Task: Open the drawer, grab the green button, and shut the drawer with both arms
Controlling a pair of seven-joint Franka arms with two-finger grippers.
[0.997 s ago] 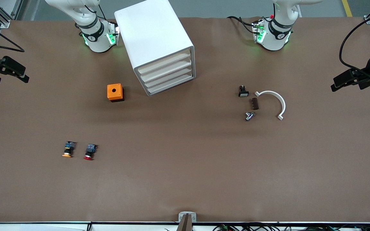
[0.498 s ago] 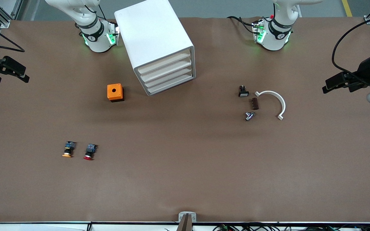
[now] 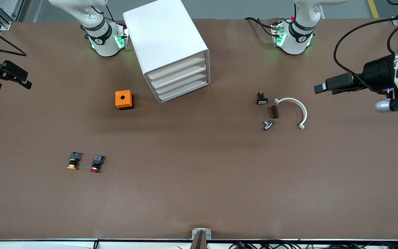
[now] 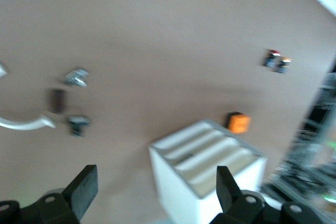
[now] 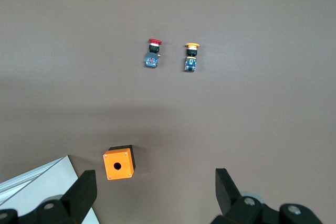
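Between the 2 arm bases, the white cabinet (image 3: 167, 48) stands angled, its 4 drawers all pushed in flush; the drawer (image 3: 177, 68) to open is one of these off-white fronts, though which one cannot be told. The green-capped button is not visible anywhere, so it presumably lies inside a shut drawer. Each drawer looks light, stiff and smooth, with only a thin front lip to catch, so a fingertip hooked under that edge seems the likely hold, while the other arm may need to steady the cabinet, which could slide on the brown table (image 3: 199, 193). The button, judging by its loose siblings, should be small, hard and light, best pinched across its body.

Counted: 1 cabinet, 4 drawers, 1 orange box (image 3: 124, 99) with a hole, 1 orange-capped button (image 3: 73, 161), 1 red-capped button (image 3: 96, 163), 1 white curved bracket (image 3: 297, 110), and 3 small parts beside it.

The left gripper (image 3: 327, 87) hangs over the table at the left arm's end, fingers spread wide in its wrist view. The right gripper (image 3: 7, 75) waits at the right arm's end, also spread wide.
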